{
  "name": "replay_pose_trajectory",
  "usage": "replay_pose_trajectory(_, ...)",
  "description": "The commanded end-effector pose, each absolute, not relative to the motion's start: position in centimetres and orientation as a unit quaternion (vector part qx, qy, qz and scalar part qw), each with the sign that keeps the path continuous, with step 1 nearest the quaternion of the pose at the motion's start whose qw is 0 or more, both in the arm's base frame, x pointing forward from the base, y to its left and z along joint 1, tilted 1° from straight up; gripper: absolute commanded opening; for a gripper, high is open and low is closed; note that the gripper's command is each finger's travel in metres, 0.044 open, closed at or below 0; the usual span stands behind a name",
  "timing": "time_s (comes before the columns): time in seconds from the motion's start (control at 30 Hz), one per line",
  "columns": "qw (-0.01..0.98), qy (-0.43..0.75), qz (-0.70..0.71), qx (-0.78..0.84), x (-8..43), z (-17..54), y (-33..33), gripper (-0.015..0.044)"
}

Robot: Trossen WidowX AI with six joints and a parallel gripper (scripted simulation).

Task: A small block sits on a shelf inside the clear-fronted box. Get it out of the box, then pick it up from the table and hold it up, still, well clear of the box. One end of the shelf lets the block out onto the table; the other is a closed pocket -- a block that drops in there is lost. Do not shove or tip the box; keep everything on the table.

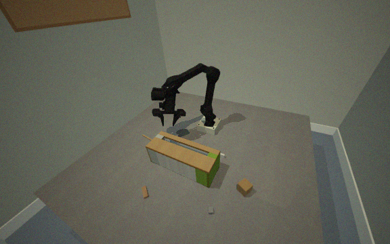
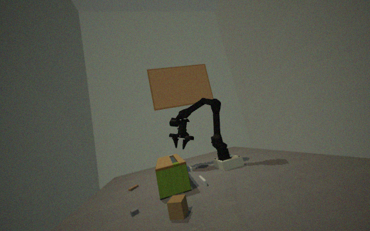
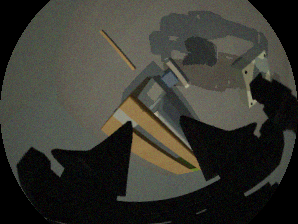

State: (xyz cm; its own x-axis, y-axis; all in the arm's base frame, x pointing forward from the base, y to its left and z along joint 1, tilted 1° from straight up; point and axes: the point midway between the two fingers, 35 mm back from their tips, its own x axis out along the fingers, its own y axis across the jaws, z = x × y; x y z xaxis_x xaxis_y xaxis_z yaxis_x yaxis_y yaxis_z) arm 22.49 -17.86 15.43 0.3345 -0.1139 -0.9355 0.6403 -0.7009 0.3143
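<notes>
Cube [image 1: 244,186] sits beside box [image 1: 181,156]; 2 scraps [image 1: 145,192] lie apart.

The top view looks down at a slant from high up, far off, facing the corner of the room behind the arm [image 1: 195,81]. The exterior view sits low, near table height, off the box's [image 2: 172,179] green end. The wrist view looks down past the gripper [image 3: 156,152] onto the box. All three show the box.
</notes>
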Motion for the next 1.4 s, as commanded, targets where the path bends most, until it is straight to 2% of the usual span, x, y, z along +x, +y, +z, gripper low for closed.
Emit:
replay_pose_trajectory(0.0,-0.012,-0.054,-0.538,0.841,21.4,15.3,-18.0,0.0285)
replay_pose_trajectory(0.77,-0.012,-0.054,-0.538,0.841,21.4,15.0,-18.1,0.0285)
replay_pose_trajectory(1.03,-0.012,-0.054,-0.538,0.841,21.6,6.0,-18.1,0.0285)
replay_pose_trajectory(1.37,-0.012,-0.054,-0.538,0.841,21.6,5.2,-18.2,0.0285)
